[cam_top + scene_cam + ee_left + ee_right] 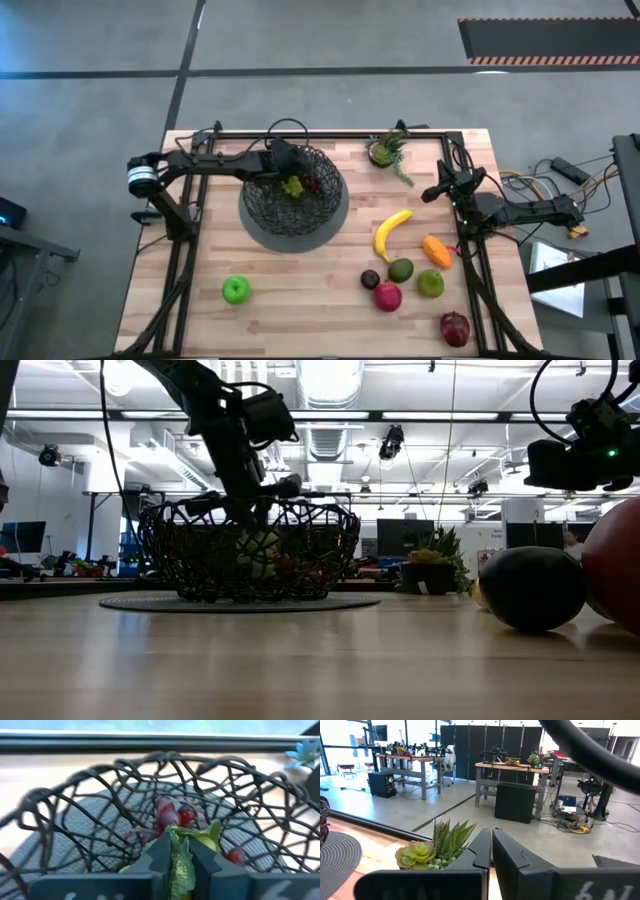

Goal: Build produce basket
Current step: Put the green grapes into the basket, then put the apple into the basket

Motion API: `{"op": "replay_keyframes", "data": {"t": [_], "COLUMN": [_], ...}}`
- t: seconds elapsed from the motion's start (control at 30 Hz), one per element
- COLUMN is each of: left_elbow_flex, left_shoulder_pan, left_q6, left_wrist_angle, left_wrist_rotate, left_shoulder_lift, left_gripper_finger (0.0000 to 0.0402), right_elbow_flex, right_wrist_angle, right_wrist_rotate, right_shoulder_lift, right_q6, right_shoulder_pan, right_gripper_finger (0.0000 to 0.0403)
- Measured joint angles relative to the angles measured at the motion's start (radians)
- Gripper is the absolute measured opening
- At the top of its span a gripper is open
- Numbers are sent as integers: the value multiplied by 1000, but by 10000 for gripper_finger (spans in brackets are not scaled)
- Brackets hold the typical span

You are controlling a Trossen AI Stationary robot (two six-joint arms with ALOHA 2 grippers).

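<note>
The black wire basket (293, 197) stands on its grey disc base left of the table's middle. My left gripper (290, 172) reaches into it from the left and is shut on the green grapes (182, 865); purple grapes (172, 813) lie on the basket floor beyond. Banana (391, 232), orange piece (436, 251), avocado (401, 269), lime (430, 284), dark plum (370, 279), red apple (388, 296) and pomegranate (454, 328) lie at the right. A green apple (236, 290) lies near left. My right gripper (435, 192) hovers shut near the right edge. My left gripper pinches the green grapes by their leaf (181, 861) between its two fingers, coming from above and slanting down into the basket. The bunch hangs low inside the basket; whether it rests on the basket floor is hidden by the fingers.
A small potted green plant (388, 152) stands near the far edge, close to my right gripper. Bare wood lies between the green apple and the fruit group. Cables and equipment sit off the table's right side.
</note>
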Motion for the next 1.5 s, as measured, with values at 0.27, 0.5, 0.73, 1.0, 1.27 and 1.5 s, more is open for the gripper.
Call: {"op": "replay_keyframes", "data": {"t": [0.27,0.5,0.73,1.0,1.27,1.5], "left_elbow_flex": [2,7,76,211,321,299], "left_shoulder_pan": [8,8,-15,-193,-486,-713], "left_q6": [60,223,453,725,300,-84], "left_wrist_angle": [-1,8,11,-74,-537,-733], "left_wrist_rotate": [-52,-53,-48,116,223,435], "left_shoulder_lift": [0,-52,-161,-261,-269,-265], "left_gripper_finger": [122,175,178,178,178,178], "right_elbow_flex": [0,0,0,0,0,0], "right_wrist_angle": [0,0,0,0,0,0], "right_wrist_rotate": [0,0,0,0,0,0], "right_shoulder_lift": [0,0,0,0,0,0], "right_q6": [0,0,0,0,0,0], "right_shoulder_pan": [0,0,0,0,0,0], "right_gripper_finger": [9,9,9,9,9,9]}}
